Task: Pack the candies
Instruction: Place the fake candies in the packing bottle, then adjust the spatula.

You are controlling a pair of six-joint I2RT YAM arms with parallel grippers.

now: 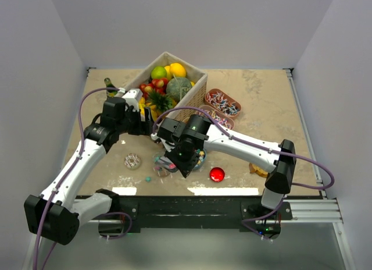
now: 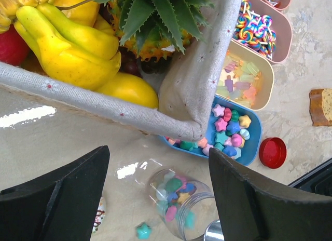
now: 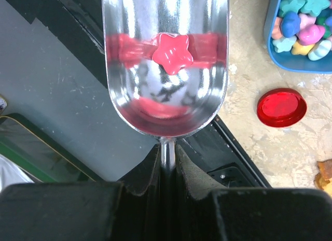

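A pink star-shaped candy (image 3: 171, 52) lies in the bowl of a shiny metal scoop (image 3: 166, 106) whose handle runs straight back into the narrowly clamped right gripper (image 3: 167, 160), its tip just beside the clear part-filled jar (image 2: 179, 202), nearer it than the wide-open, empty left gripper (image 2: 158, 163)

The jar (image 2: 203, 205) of candies (image 2: 174, 185) is cut off below.
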